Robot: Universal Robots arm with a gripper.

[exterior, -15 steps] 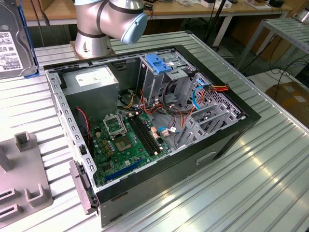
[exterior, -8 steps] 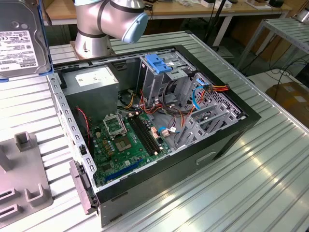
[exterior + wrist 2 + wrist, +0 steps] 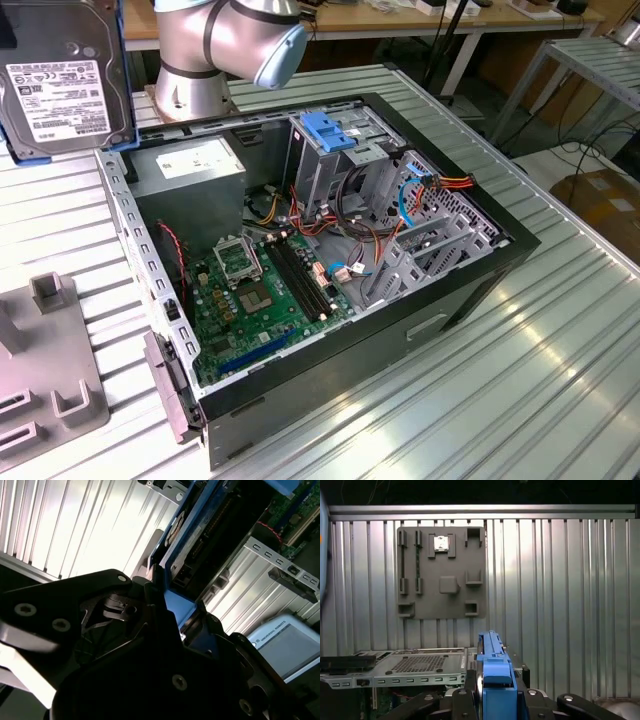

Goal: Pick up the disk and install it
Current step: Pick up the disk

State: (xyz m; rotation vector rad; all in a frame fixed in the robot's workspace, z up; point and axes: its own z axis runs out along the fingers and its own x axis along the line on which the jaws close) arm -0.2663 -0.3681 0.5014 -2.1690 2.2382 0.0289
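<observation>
Closest to us, the gripper (image 3: 496, 695) is clamped on the disk (image 3: 492, 662), pinching its blue carrier edge-on, a firm carrying hold in our judgement. The disk hangs lifted beside the open computer case (image 3: 400, 320), not yet in the drive cage (image 3: 310, 170).

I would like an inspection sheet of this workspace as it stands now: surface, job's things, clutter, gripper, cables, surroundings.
Surface: ribbed metal table, carrying an open computer case.
Job's things: the disk, in its blue carrier, is held off the table and not yet in the case; drive cage with blue bracket stands inside the case.
Clutter: grey fixture plate on the table beside the case.
Gripper: the gripper is shut on the disk.
Cables: red, yellow and orange wires and a blue data cable lie loose inside the case.
Surroundings: wooden bench and cardboard box beyond the table.
</observation>
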